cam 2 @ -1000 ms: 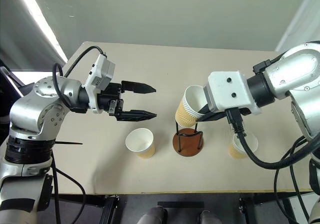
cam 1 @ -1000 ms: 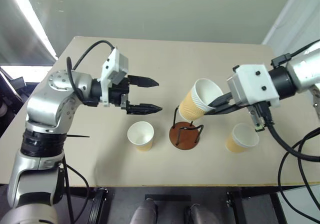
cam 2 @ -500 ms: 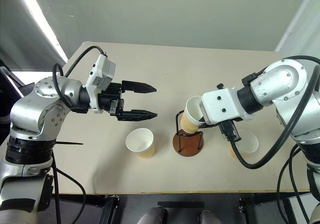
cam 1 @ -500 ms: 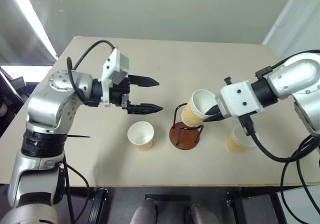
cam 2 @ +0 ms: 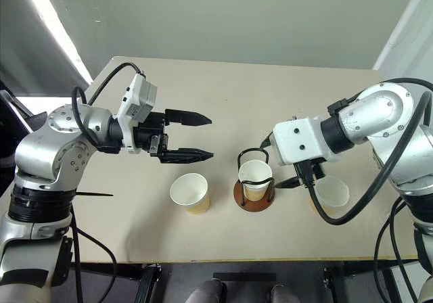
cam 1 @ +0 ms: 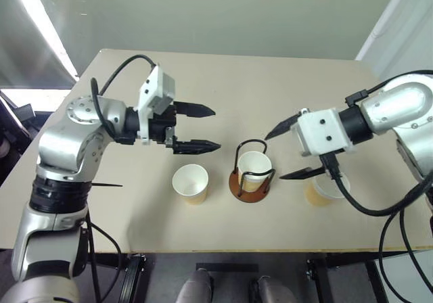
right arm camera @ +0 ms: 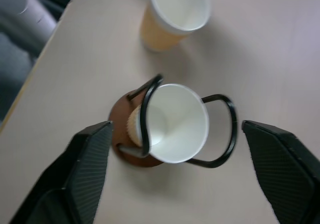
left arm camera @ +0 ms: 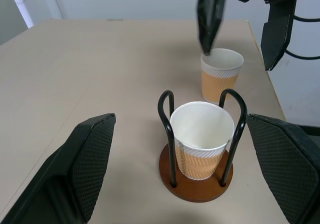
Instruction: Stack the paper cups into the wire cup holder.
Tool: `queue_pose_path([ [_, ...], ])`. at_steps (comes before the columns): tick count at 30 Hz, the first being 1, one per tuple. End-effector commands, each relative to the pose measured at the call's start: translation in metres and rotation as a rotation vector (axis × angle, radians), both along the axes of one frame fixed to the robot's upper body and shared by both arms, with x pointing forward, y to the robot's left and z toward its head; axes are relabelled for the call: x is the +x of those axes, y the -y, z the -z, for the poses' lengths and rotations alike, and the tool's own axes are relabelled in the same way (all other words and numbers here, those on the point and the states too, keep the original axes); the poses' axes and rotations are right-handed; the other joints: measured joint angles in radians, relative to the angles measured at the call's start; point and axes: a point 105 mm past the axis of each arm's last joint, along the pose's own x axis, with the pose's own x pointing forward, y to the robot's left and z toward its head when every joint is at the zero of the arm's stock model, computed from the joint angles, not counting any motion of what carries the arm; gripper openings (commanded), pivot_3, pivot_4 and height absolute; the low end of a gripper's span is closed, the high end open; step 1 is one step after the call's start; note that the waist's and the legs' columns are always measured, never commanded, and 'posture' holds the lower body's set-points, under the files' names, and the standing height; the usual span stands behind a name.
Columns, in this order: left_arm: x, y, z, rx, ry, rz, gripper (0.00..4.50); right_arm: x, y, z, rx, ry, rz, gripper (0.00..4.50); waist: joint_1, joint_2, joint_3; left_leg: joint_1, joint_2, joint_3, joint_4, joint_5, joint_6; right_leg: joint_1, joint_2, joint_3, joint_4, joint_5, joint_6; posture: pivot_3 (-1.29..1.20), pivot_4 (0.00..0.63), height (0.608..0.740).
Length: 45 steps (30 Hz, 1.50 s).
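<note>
One of the three paper cups (cam 1: pixel 254 170) sat upright inside the wire cup holder (cam 1: pixel 251 175), between its black loops on the reddish-brown disc, just ahead of the right gripper (cam 1: pixel 289 149), whose jaws were spread wide and held nothing. Two cups were left on the bench (cam 1: pixel 270 86): one (cam 1: pixel 191 183) just below the left gripper (cam 1: pixel 203 127), the other (cam 1: pixel 321 189) under the right arm, behind its jaws. The left jaws were fully apart and empty, hovering above the bench. The cups looked tan-orange and ribbed outside, white inside, with rolled white rims, all standing mouth-up.
</note>
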Motion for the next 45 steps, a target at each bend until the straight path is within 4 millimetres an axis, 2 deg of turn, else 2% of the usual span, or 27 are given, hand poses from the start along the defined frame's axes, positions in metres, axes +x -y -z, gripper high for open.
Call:
queue_pose_path([
  [1,-0.008,0.003,-0.007,-0.016,0.044,0.038,4.50,0.001,0.004,-0.020,0.090,0.057,0.039,4.06,0.000,0.000,0.000,0.000,0.000,0.000,0.000,0.000,0.000,0.000,0.000,0.000,0.000,0.000,0.000,0.00,0.150,0.740],
  [7,-0.014,0.005,-0.006,-0.017,0.069,0.070,4.50,-0.007,0.015,-0.024,0.191,-0.019,0.125,4.06,0.002,0.000,0.000,0.000,0.000,0.000,0.000,0.000,0.000,0.000,0.000,0.000,0.000,0.000,0.000,0.00,0.150,0.740],
  [11,-0.020,0.008,-0.004,-0.021,0.063,0.100,4.50,-0.026,0.033,-0.002,0.146,-0.139,0.207,4.06,0.008,0.000,0.000,-0.001,0.000,0.000,0.000,0.000,0.000,0.001,0.000,-0.001,-0.001,0.000,0.000,0.00,0.150,0.740],
  [14,-0.024,0.014,-0.001,-0.020,0.052,0.146,4.50,-0.033,0.053,0.018,0.073,-0.209,0.305,4.06,0.008,0.000,0.000,0.000,0.000,0.000,0.000,0.000,0.000,0.002,0.000,0.000,-0.002,0.000,0.001,0.00,0.150,0.740],
  [23,-0.022,0.020,-0.001,-0.013,0.056,0.171,4.50,-0.026,0.087,0.050,-0.084,-0.195,0.419,4.06,0.004,0.000,0.000,0.005,0.000,0.001,0.001,0.000,0.000,0.007,0.000,0.001,-0.001,0.001,0.003,0.00,0.150,0.740],
  [27,-0.022,0.021,-0.001,-0.011,0.056,0.169,4.50,-0.025,0.092,0.060,-0.118,-0.197,0.410,4.06,0.004,0.000,0.000,0.005,0.000,0.001,0.001,0.000,0.001,0.007,0.000,0.001,-0.001,0.001,0.004,0.00,0.150,0.740],
  [34,-0.022,0.020,-0.002,-0.002,0.057,0.153,4.50,-0.018,0.106,0.091,-0.206,-0.211,0.410,4.06,0.006,0.000,0.000,0.005,0.000,0.001,0.002,0.000,0.003,0.008,0.000,0.001,-0.002,0.002,0.005,0.00,0.150,0.740],
  [41,-0.022,0.018,-0.002,0.003,0.056,0.142,4.50,-0.009,0.115,0.106,-0.258,-0.202,0.408,4.06,0.004,0.000,0.000,0.005,0.000,0.001,0.002,0.000,0.003,0.008,0.000,0.001,-0.002,0.002,0.005,0.00,0.150,0.740],
  [44,-0.022,0.017,-0.002,0.007,0.055,0.139,4.50,-0.008,0.113,0.108,-0.257,-0.202,0.399,3.46,0.004,0.000,0.000,0.005,0.000,0.001,0.002,0.000,0.003,0.008,0.000,0.001,-0.002,0.002,0.005,0.00,0.150,0.740],
  [45,-0.023,0.017,-0.002,0.008,0.055,0.138,4.50,-0.008,0.112,0.108,-0.252,-0.201,0.396,3.11,0.004,0.000,0.000,0.005,0.000,0.001,0.002,0.000,0.003,0.008,0.000,0.001,-0.002,0.002,0.005,0.00,0.150,0.740],
])
